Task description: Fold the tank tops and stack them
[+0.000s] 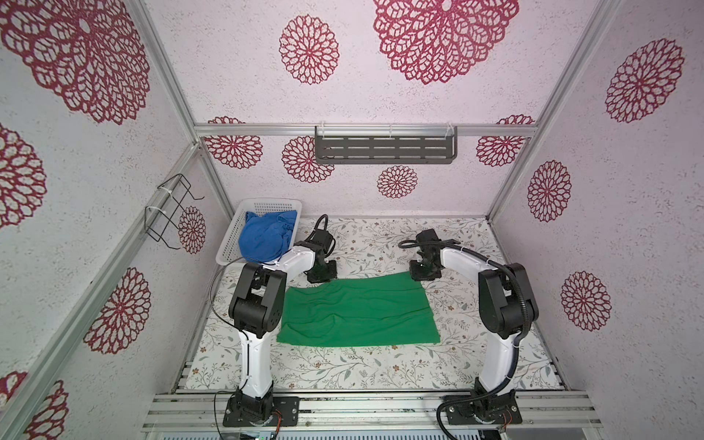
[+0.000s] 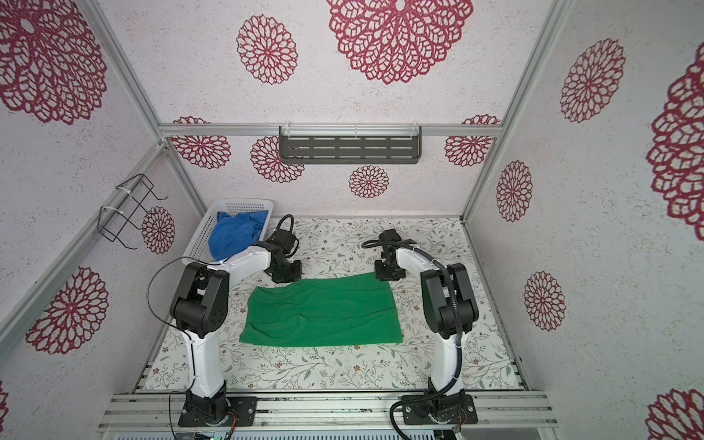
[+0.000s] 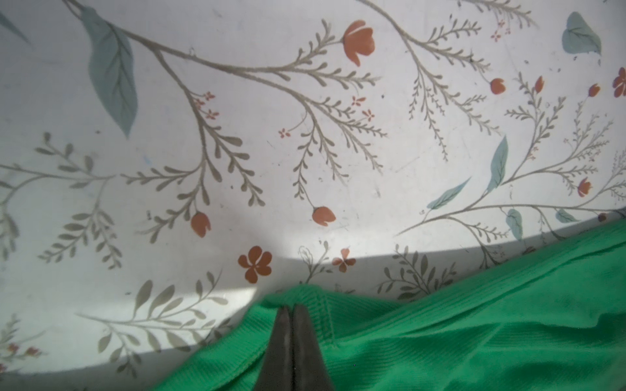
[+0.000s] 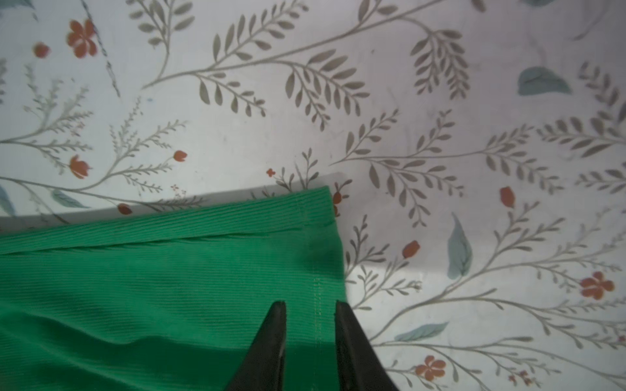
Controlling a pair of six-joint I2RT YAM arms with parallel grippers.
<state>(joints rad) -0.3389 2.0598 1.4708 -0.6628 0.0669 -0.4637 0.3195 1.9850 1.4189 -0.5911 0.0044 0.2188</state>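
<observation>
A bright green tank top (image 1: 358, 310) lies folded into a wide, rumpled rectangle in the middle of a flower-printed table (image 1: 343, 369). A royal blue tank top (image 1: 264, 238) sits bunched in a white basket (image 1: 228, 244) at the far left corner. Both arms reach to the green top's far edge, the right at the far right corner, the left partway along. The left arm's fingers (image 3: 281, 352) are pressed together, pinching the hemmed edge, which puckers up around their tips. The right arm's fingers (image 4: 271, 342) stand apart above the far right corner, holding nothing, with the ribbed cloth flat beneath them. The step appears to be taking hold of the far edge to pull the cloth flat. To do it well, the pinched edge should be set flat before it is let go, and both arms should then lift straight up, so nothing drags the cloth askew. Only the wrist views show how the fingers stand; in both top views the gripper bodies hide them. Only the top views show the whole garment, its creases and the waiting blue top.
</observation>
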